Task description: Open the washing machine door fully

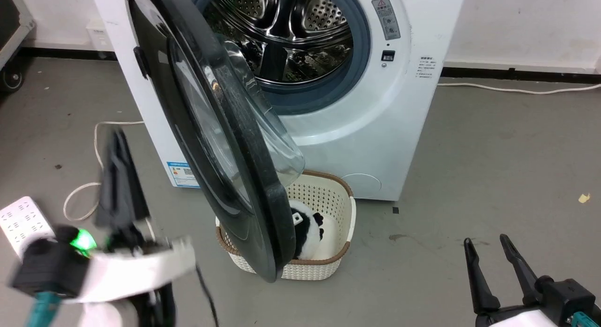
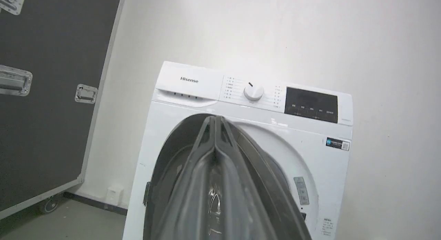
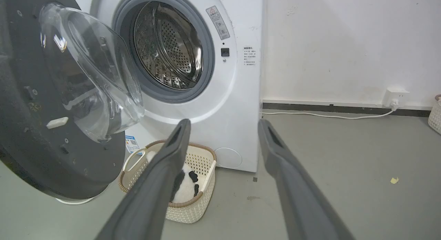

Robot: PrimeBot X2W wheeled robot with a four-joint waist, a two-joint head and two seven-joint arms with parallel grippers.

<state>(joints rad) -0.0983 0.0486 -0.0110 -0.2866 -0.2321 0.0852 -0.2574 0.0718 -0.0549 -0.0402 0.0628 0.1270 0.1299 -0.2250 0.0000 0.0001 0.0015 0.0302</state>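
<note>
The white washing machine stands with its steel drum exposed. Its round black door hangs partly swung out toward me, the clear glass bowl bulging from the inner face. My left gripper is blurred and shut on nothing, left of the door's outer face and apart from it. In the left wrist view its fingers meet in front of the door and the machine. My right gripper is open low on the right, away from the door, with its fingers spread wide.
A cream basket holding a panda plush sits on the floor under the door's lower edge. A white power strip and a looped cable lie at the left. A black wheeled case stands left of the machine. A wall socket is at the right.
</note>
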